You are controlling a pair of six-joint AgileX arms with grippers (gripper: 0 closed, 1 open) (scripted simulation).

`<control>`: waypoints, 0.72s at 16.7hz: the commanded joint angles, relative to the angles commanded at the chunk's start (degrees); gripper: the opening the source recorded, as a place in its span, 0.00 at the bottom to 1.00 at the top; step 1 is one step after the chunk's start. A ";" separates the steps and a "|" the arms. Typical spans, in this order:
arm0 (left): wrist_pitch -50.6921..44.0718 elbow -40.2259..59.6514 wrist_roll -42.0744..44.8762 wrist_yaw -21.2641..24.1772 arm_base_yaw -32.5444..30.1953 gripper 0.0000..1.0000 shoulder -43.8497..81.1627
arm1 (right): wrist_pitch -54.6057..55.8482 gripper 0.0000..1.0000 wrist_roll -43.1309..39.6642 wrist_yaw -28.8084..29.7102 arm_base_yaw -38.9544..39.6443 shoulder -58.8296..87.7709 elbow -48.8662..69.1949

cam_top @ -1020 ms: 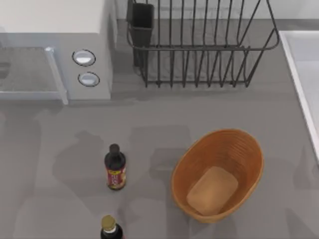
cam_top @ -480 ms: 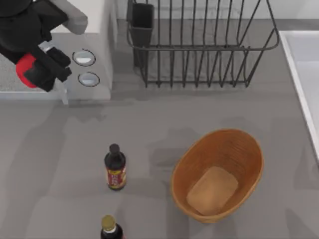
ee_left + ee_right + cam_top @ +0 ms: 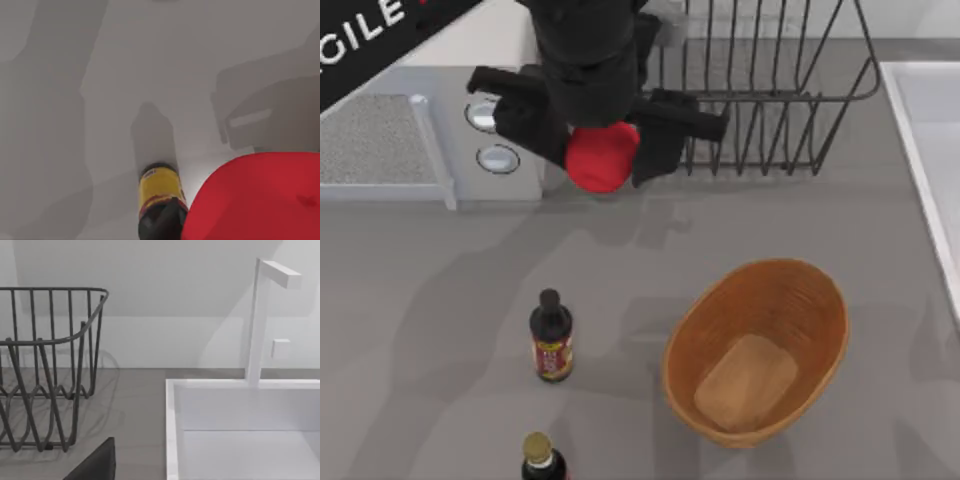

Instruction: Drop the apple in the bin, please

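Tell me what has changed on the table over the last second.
The left gripper came in from the table's left, already shut on the small, round bright red apple, and carried it rightward; it now hangs in front of the black wire dish rack, short of the oval orange-tan wicker basket. The basket, the rack and the two dark sauce bottles did not move.

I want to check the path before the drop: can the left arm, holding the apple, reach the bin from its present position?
Probably yes. The left gripper holds the apple above the counter, and nothing tall stands between it and the open bin; the sauce bottle stands aside.
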 joint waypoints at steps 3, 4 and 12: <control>0.83 1.33 -15.61 1.95 -7.02 0.00 3.07 | 0.00 1.00 0.00 0.00 0.00 0.00 0.00; 1.20 1.56 -19.84 2.93 -9.01 0.00 4.03 | 0.00 1.00 0.00 0.00 0.00 0.00 0.00; 2.69 2.06 -32.63 8.05 -15.70 0.00 7.30 | 0.00 1.00 0.00 0.00 0.00 0.00 0.00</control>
